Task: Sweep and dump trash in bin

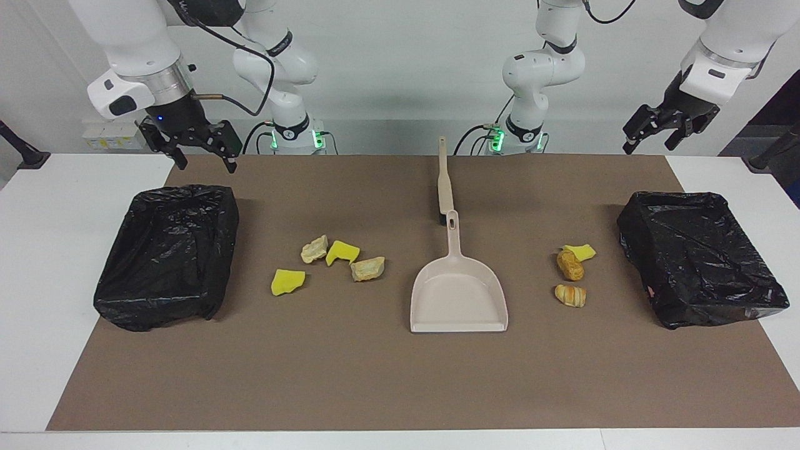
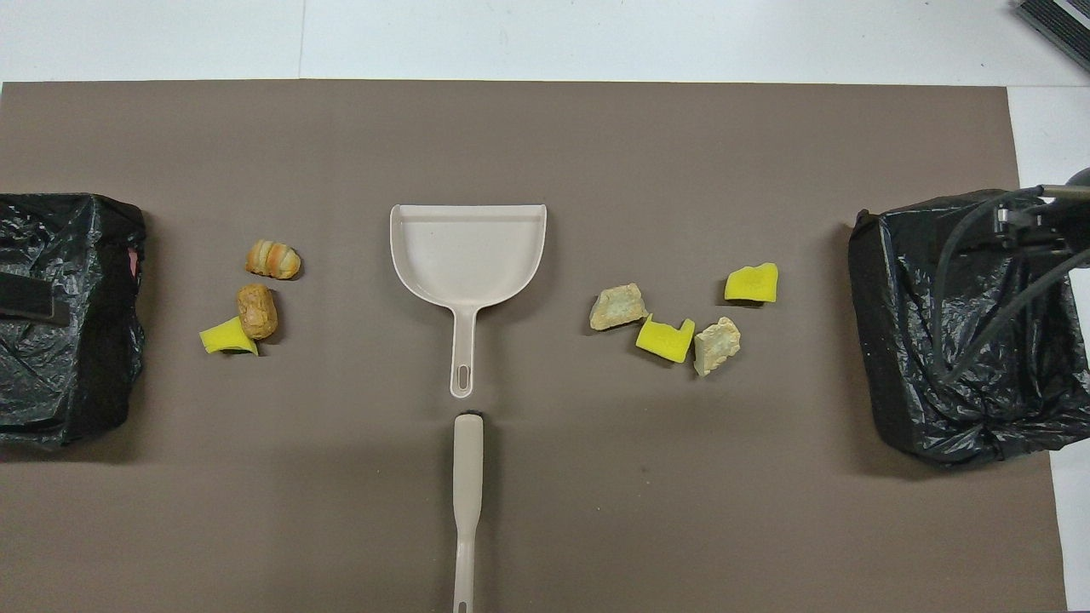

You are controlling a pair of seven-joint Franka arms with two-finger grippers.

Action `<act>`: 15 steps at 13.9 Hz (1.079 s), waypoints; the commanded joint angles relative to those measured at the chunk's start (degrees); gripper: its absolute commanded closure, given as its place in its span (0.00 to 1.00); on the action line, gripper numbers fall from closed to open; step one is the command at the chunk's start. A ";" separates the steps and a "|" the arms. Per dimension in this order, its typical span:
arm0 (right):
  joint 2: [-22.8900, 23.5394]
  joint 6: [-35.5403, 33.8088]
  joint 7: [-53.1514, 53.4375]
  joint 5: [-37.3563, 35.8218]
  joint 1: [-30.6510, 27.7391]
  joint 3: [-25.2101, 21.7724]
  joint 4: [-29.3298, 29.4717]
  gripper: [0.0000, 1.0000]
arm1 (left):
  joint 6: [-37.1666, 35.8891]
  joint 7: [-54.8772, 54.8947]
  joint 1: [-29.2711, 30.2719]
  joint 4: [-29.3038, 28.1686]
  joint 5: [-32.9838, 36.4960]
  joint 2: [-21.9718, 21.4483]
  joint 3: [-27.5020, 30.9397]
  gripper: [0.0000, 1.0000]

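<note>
Trash lies in two groups on the brown mat. Toward the right arm's end lie two tan lumps and two yellow sponge chunks; the group also shows in the overhead view. Toward the left arm's end lie a yellow sponge chunk and two orange bread lumps. The beige dustpan lies between the groups, with the beige brush nearer to the robots, in line with its handle. My right gripper is open and empty, up in the air at the edge of one black bin. My left gripper is open and empty, raised near the table's edge.
Two bins lined with black bags stand on the mat, one at the right arm's end and one at the left arm's end. The brown mat covers most of the white table. A cable hangs over the right arm's bin.
</note>
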 commanded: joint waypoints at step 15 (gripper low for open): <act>-2.37 2.45 -0.80 0.41 0.23 0.23 -3.93 0.00 | -0.44 -0.50 0.22 -1.18 0.20 -1.15 -0.02 0.00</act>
